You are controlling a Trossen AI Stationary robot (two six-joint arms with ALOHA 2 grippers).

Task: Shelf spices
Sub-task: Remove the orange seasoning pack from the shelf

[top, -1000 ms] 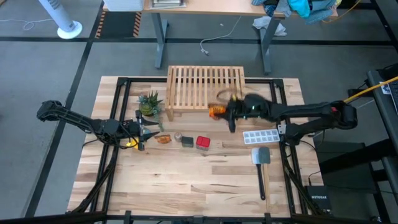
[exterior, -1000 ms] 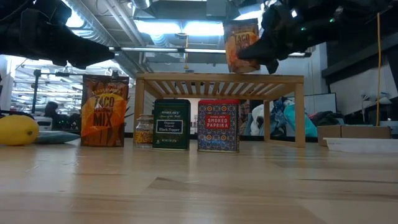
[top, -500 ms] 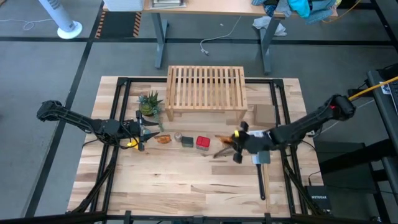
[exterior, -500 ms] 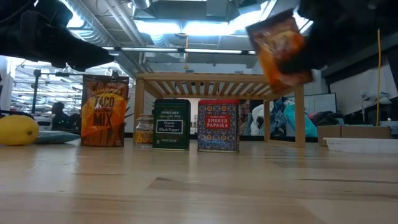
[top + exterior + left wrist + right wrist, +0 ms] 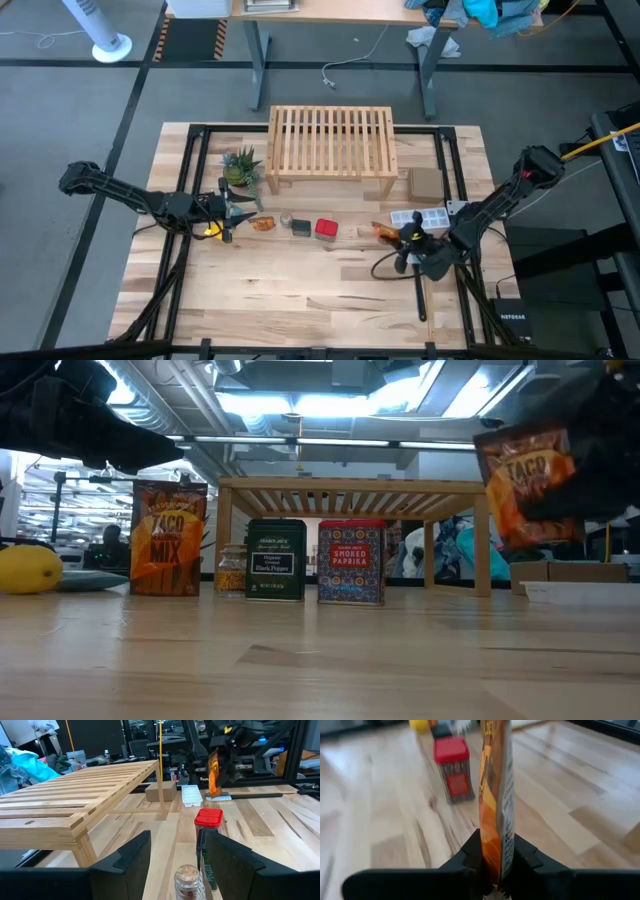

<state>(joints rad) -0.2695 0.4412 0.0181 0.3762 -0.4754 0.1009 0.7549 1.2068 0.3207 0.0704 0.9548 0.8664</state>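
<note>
Right gripper (image 5: 495, 857) is clamped on the side edge of a flat orange taco-mix packet (image 5: 496, 795), held edge-on, in the air in front of the low light-wood slatted shelf (image 5: 331, 142) and off its right front corner, above the white ice-cube tray (image 5: 421, 218) and the grey spatula (image 5: 419, 262). In the low view the packet (image 5: 528, 482) hangs about level with the shelf top, just overlapping its right end.

Risks, as judged:
- Grip is only a thin pinch on one edge; the packet is floppy, so a quick swing toward the shelf could let it twist or slip out.
- Coming in too low, the packet's free end could catch the front rail of the shelf and fold or pull free.
- Released upright on slats, it likely tips over or falls off.

Left gripper (image 5: 172, 862) is apart with nothing between its fingers, in front of the shelf's left corner, aimed along the row still on the table before the shelf: second orange packet (image 5: 261, 223), tiny clear jar (image 5: 286, 219), dark grey box (image 5: 302, 227), red paprika tin (image 5: 326, 229). A careless advance could knock the jar or tin over. None of the spices is on the shelf yet.
</note>
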